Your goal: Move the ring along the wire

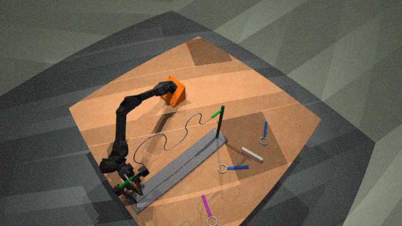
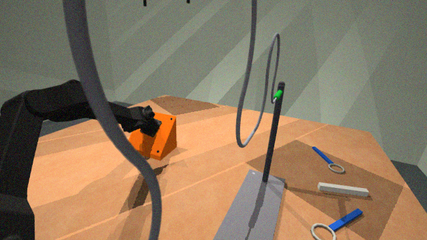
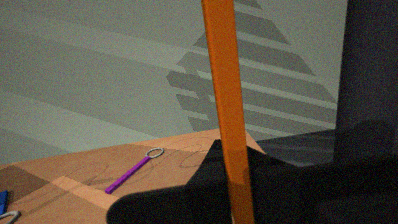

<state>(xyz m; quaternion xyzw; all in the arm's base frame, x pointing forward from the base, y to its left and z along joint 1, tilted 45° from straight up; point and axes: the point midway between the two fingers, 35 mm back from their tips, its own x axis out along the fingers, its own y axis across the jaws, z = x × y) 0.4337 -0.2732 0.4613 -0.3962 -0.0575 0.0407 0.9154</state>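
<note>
The orange handle (image 1: 135, 186) (image 3: 227, 75) is between the fingers of my gripper (image 1: 138, 190) (image 3: 222, 144), which is shut on it. The pale ring (image 1: 128, 179) is around the near green part (image 1: 122, 184) of the wire; whether it touches the wire is unclear. The near post (image 3: 370, 75) stands close on the right in the wrist view. The grey wire (image 1: 135, 154) (image 2: 251, 50) curves away to the far green part (image 1: 217, 113) (image 2: 278, 95) at the far post (image 1: 220, 122) (image 2: 273, 140). The gripper is out of the exterior view.
The grey base (image 1: 176, 166) (image 2: 240, 213) lies under the wire. Two blue-handled rings (image 1: 239, 167) (image 1: 265, 129), a white bar (image 1: 252, 154) (image 2: 343, 189) and a purple-handled ring (image 1: 206, 205) (image 3: 128, 174) lie on the table. The arm's orange mount (image 1: 178, 95) (image 2: 167, 133) stands behind the wire.
</note>
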